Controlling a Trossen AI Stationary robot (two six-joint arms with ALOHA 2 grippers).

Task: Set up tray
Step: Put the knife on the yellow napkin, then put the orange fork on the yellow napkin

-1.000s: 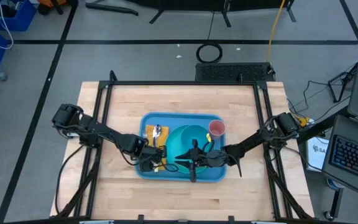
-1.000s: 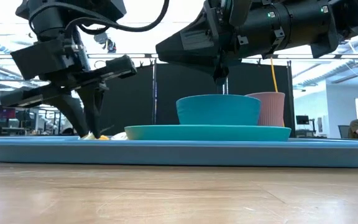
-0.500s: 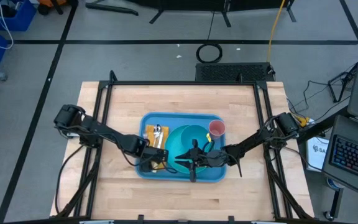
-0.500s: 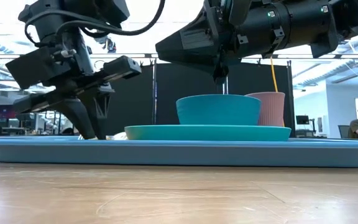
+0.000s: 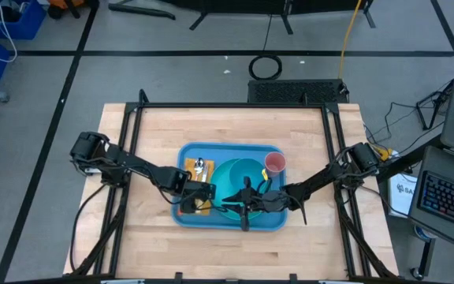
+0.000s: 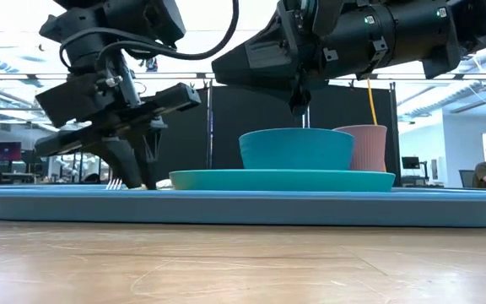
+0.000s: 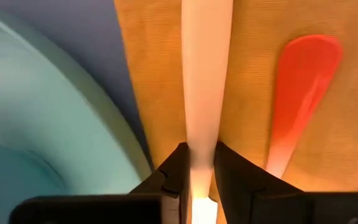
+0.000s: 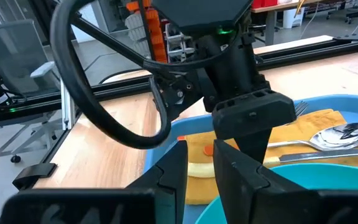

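Two grippers hang low over the tray (image 5: 231, 148), which lies in the middle of the table (image 5: 156, 126). The left gripper (image 7: 197, 163) pinches a white handle (image 7: 205, 74) lying on the orange napkin (image 7: 253, 62). The right gripper (image 8: 199, 163) is empty.

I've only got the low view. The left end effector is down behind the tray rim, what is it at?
Observer: The left end effector is at a white utensil handle lying on a yellow-orange napkin in the tray.
Operator: Anything next to that handle?
Observer: An orange-red utensil, lying alongside on the napkin.
Operator: Other cutlery?
Observer: A metal spoon rests on the same napkin.
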